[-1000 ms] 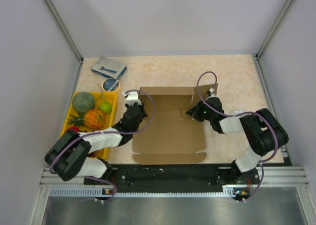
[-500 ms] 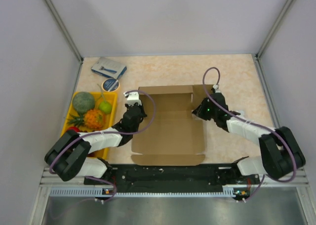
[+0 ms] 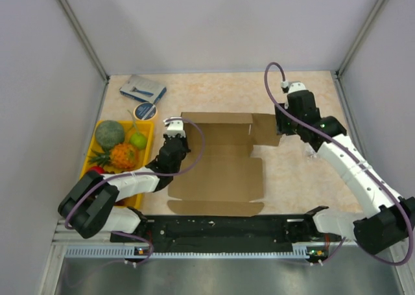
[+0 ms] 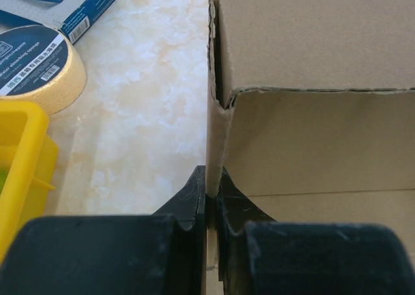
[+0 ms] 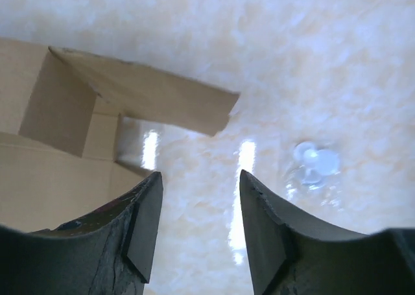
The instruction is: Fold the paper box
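Jaws of the left gripper (image 4: pixel 211 178) are pinching the upright left wall of the paper box (image 4: pixel 311 133), one finger outside the cardboard and one inside, near the far left corner. The box is sitting open-topped at mid-table, between the two arms, with its far wall standing and a flat panel lying toward the arm bases.

The right gripper (image 5: pixel 200 178) is hovering with its fingers spread and nothing between them, over bare table just beside the box's far right corner. A loose flap (image 5: pixel 149 97) is sticking out sideways from that corner, ahead of the fingers and not touching them. A small clear object (image 5: pixel 314 162) is lying on the table to the right; what it is cannot be told.

Counting: one box, two arms, one yellow tray (image 3: pixel 148 129), one tape roll (image 3: pixel 144 110), one blue-grey packet (image 3: pixel 142 87). The tray is sitting at the left edge, holding a green melon (image 3: pixel 109 133), a green apple (image 3: pixel 137 140) and a pineapple (image 3: pixel 122 156). The roll and packet are lying beyond the tray, at the far left corner.

The table (image 3: pixel 220 91) is showing a beige marbled top. Plain pale walls with metal corner posts are enclosing it on three sides.
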{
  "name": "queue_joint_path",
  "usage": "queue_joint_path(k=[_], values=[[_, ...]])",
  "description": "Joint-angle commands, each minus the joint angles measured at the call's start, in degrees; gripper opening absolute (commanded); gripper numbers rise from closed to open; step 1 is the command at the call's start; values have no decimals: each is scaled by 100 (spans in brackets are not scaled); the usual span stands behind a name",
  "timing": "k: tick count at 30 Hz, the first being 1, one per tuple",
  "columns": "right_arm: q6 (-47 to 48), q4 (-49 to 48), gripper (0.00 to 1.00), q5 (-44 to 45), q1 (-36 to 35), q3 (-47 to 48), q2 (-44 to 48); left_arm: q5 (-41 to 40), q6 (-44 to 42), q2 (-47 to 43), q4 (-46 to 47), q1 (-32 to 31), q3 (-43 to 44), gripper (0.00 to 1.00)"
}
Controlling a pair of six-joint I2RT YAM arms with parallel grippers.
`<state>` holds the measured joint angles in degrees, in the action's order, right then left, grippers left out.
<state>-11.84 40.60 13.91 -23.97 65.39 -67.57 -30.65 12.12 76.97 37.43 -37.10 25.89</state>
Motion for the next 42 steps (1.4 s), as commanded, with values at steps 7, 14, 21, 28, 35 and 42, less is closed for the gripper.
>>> queue_joint_path(k=[7, 14, 21, 28, 35, 42], values=[[-223, 353, 54, -776, 138, 784, -206, 279, 97, -323, 502, 177, -189, 0], [822, 677, 60, -767, 270, 870, -519, 244, 414, -314, 2, 221, -23, 0], [2990, 423, 57, -1362, 173, 1414, -995, 393, 283, -314, 256, 230, -163, 0], [3899, 159, 59, -1847, 156, 1424, -1328, 621, -174, -297, 642, 230, -260, 0], [4049, 27, 57, -2287, 76, 1591, -1917, 666, -473, -270, 818, 230, -260, 0], [3830, 27, 29, -1674, -248, 1556, -2076, 605, -255, -279, 757, 230, -225, 0]])
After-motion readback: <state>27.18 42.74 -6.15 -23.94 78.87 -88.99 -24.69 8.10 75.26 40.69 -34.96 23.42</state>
